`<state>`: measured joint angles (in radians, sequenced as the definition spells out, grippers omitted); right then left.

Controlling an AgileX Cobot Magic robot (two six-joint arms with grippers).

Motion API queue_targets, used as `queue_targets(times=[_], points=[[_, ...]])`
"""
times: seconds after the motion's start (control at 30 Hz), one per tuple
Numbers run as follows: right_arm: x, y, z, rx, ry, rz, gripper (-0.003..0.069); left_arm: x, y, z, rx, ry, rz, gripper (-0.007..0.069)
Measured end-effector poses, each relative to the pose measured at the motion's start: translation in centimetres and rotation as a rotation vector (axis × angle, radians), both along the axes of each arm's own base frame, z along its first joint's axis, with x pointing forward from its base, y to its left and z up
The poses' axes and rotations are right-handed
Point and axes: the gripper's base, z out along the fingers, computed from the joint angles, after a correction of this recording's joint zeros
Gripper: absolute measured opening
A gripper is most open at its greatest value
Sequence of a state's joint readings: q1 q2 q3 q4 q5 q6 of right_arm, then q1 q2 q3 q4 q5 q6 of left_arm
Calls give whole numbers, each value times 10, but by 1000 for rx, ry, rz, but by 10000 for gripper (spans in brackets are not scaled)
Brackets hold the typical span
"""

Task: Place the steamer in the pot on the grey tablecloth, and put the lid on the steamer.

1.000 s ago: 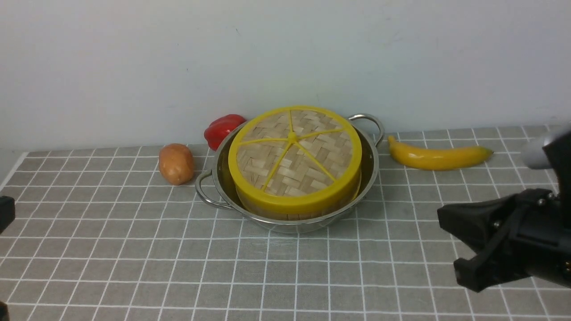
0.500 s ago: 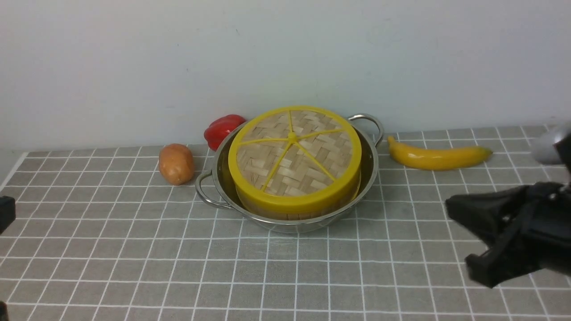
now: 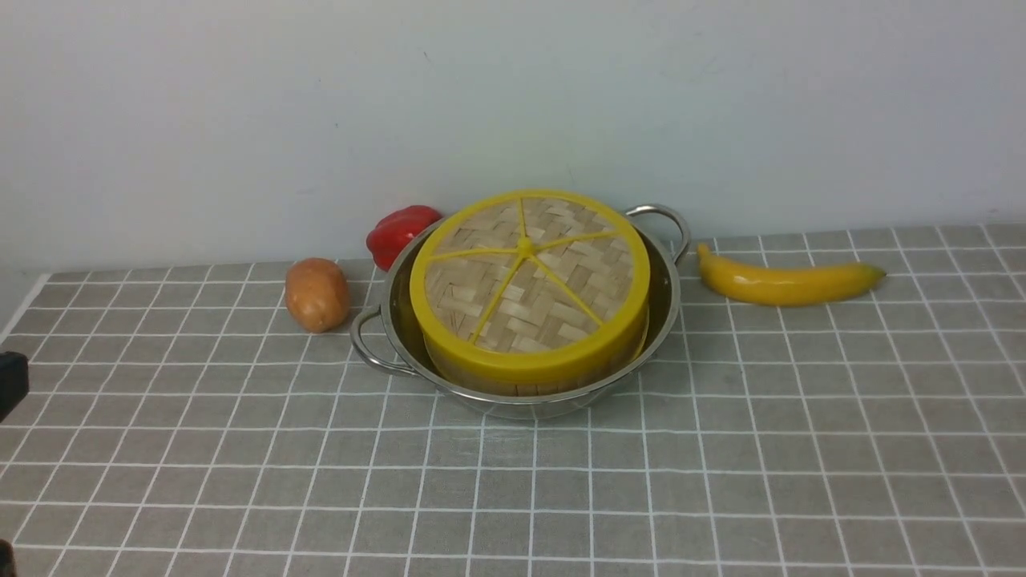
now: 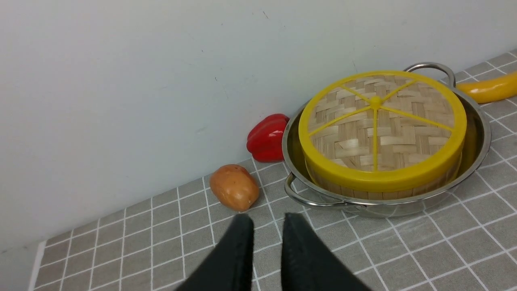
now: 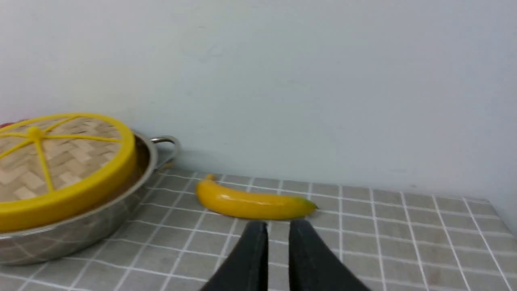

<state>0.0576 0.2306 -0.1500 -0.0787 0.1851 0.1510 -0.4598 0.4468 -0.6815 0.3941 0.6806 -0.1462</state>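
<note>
The grey tablecloth (image 3: 513, 481) with its white grid covers the work surface up to a plain pale wall (image 3: 513, 96). Nearest the cameras, both claws hang over bare cloth holding nothing: the left gripper (image 4: 266, 226) has its dark fingers nearly together with a narrow slit between them, and the right gripper (image 5: 278, 230) looks the same, fingers close with a thin gap. Farther back, in the middle of the cloth, the pot (image 3: 665, 296) sits flat, its two loop handles lying on a diagonal from front-left to back-right. Inside it the steamer (image 3: 529, 383) stands upright, its side wall showing just under the lid (image 3: 529, 280), which lies on top and tilts slightly toward the front. A potato (image 3: 317, 293) rests just left of the pot, a red pepper (image 3: 397, 232) sits behind it by the wall, and a banana (image 3: 789, 282) lies to the right, lengthwise along the wall.
</note>
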Motion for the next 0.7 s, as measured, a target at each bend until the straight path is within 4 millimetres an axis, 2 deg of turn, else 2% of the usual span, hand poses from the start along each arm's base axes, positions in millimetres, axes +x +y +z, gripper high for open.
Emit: queue_targets(times=[0.07, 0.17, 0.7], points=[[-9, -2, -21, 37, -17, -32, 125, 0, 0, 0, 0, 0, 0, 106], [-15, -3, -36, 73, -47, -48, 136, 0, 0, 0, 0, 0, 0, 116], [-18, -3, -39, 147, -69, -47, 174, 0, 0, 0, 2, -2, 1, 139]])
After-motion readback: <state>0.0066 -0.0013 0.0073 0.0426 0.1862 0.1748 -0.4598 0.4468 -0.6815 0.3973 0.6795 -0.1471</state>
